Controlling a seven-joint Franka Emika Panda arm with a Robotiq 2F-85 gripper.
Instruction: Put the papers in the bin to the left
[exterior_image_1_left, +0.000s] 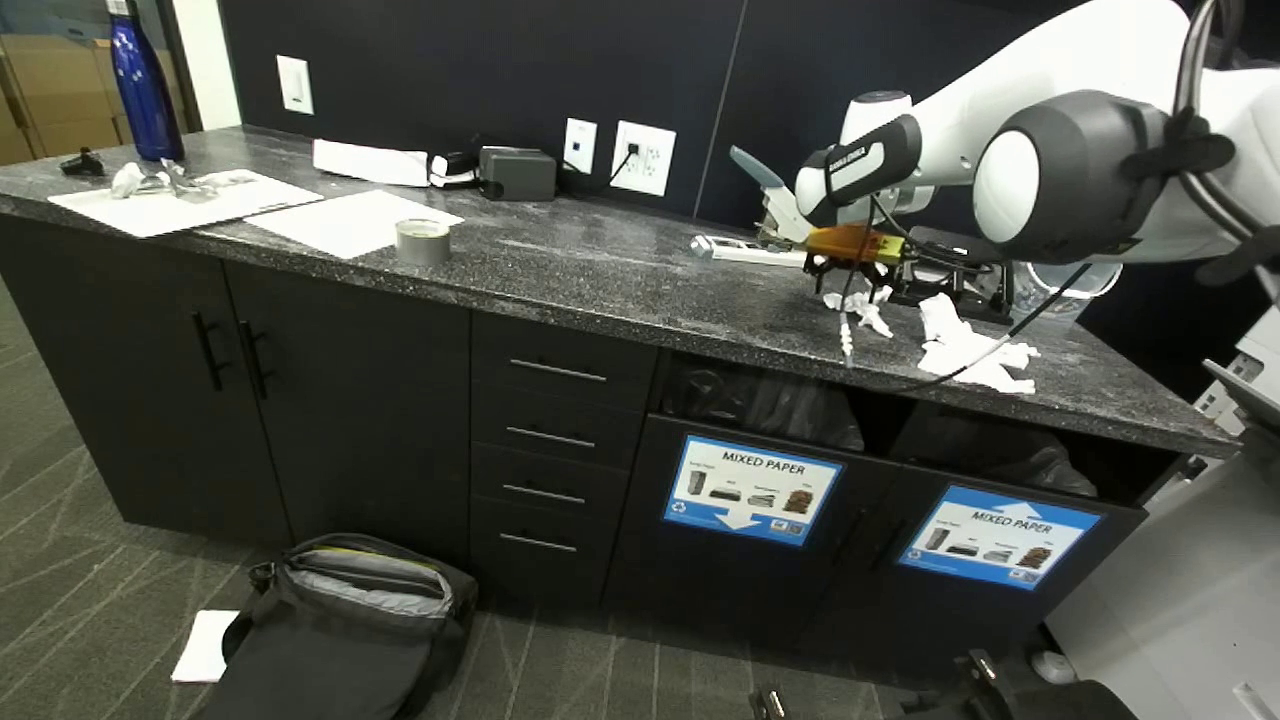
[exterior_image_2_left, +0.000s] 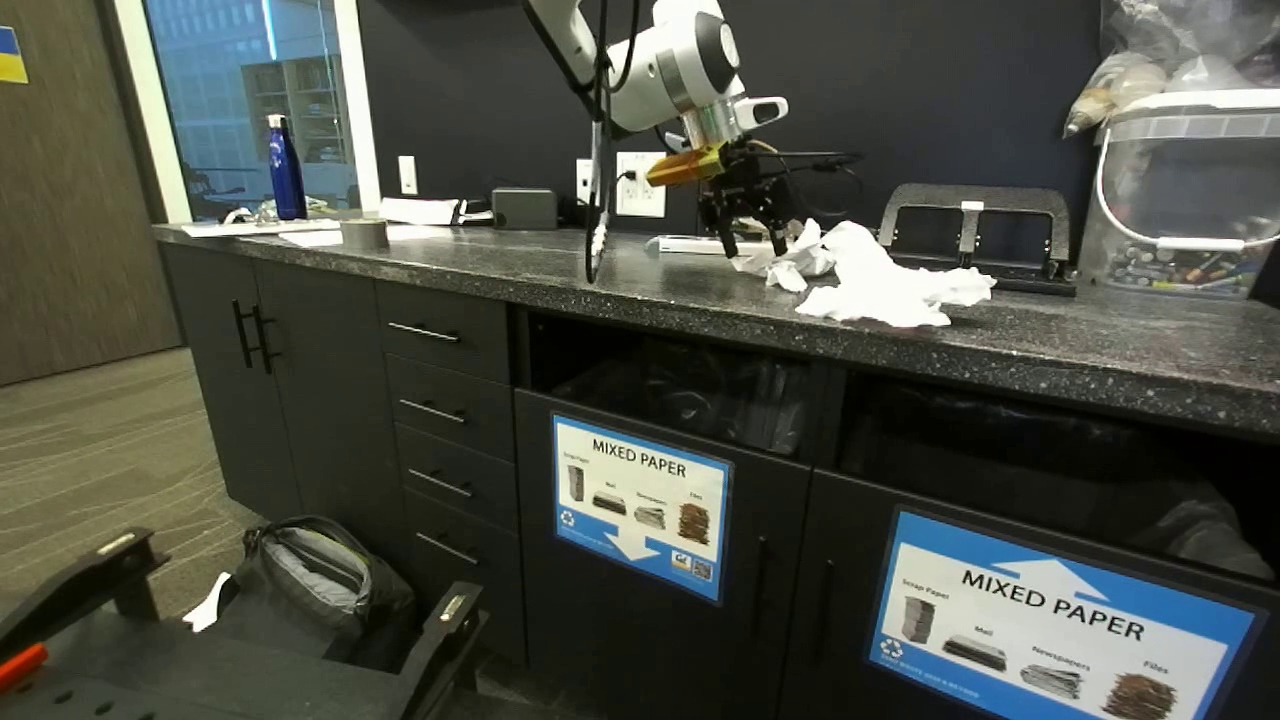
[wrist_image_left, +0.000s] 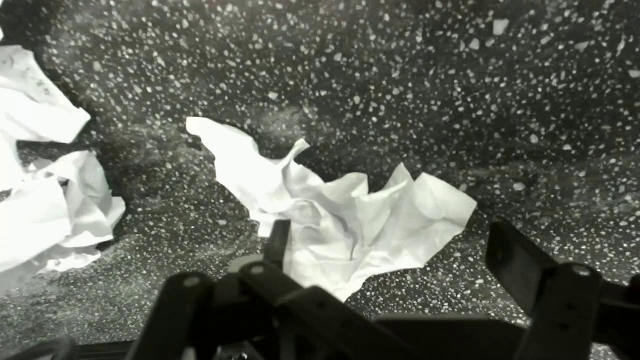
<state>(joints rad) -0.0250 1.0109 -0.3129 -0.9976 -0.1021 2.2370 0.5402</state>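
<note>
A near-black wall stands behind the speckled dark counter, fitted with a pale switch plate and a white outlet plate. Below are black cupboard doors with upright bar handles and four stacked drawers. Grey carpet with pale lines covers the floor. In an exterior view, a white-framed window shows shelves and a bright light strip, beside a brown wood-grained panel.
</note>
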